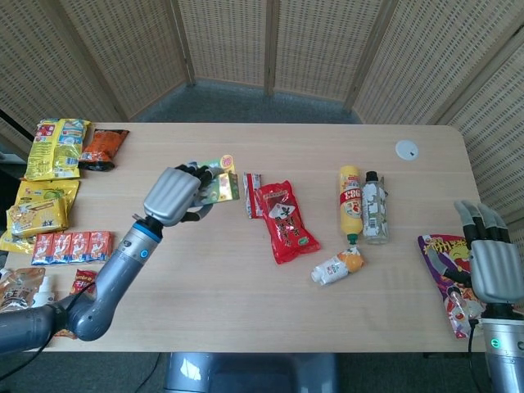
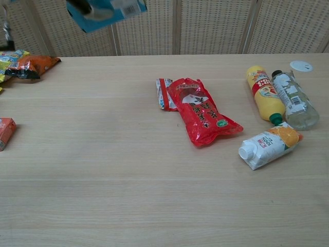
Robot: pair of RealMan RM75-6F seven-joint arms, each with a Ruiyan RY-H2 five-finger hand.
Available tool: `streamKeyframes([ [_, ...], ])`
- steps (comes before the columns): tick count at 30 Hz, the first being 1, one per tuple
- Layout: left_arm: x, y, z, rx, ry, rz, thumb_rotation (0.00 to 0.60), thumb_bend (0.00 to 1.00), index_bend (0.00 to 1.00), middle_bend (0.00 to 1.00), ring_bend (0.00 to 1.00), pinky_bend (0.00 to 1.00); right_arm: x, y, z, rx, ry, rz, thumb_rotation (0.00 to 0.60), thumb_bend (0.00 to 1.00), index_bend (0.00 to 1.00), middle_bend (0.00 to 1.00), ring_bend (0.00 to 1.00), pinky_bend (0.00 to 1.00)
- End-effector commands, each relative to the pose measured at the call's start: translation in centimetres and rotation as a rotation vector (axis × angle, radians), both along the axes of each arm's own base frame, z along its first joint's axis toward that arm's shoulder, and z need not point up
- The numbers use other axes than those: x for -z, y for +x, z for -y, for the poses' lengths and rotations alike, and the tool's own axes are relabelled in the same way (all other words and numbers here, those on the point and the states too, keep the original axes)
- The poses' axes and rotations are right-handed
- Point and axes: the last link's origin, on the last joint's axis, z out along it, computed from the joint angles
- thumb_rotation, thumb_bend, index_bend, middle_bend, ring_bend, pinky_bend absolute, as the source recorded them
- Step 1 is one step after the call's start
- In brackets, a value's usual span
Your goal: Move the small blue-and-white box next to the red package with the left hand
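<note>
Wicker screens (image 1: 270, 41) behind pale wooden table (image 1: 270, 303)

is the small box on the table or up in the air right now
In the air: the left hand holds the small box lifted, and chest view shows it high above the table.
</note>
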Motion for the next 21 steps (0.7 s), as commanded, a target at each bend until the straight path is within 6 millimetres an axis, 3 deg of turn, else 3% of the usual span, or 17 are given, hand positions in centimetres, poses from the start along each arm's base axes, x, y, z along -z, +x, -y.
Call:
streamKeyframes([
  [1,-4.1,0.5,0.8,-0.012,0.082,0.036,0.600,0.54,0.67,0.51,0.58,0.63,0.1,0.0,0.2,-0.001,0.002,-0.005,0.129,0.33,0.00,0.08,0.00,0.00],
  [7,-6.8,-0.1,2.5,-0.027,0.125,0.038,0.600,0.54,0.67,0.52,0.58,0.63,0.6,-0.1,0.4,-0.011,0.021,-0.013,0.135,0.33,0.00,0.08,0.00,0.00],
  [21,-7.8,-1.0,4.9,-0.065,0.144,0.035,0.600,0.54,0.68,0.52,0.58,0.63,1.2,0.3,0.4,-0.053,0.042,-0.002,0.129,0.32,0.00,0.08,0.00,0.00],
])
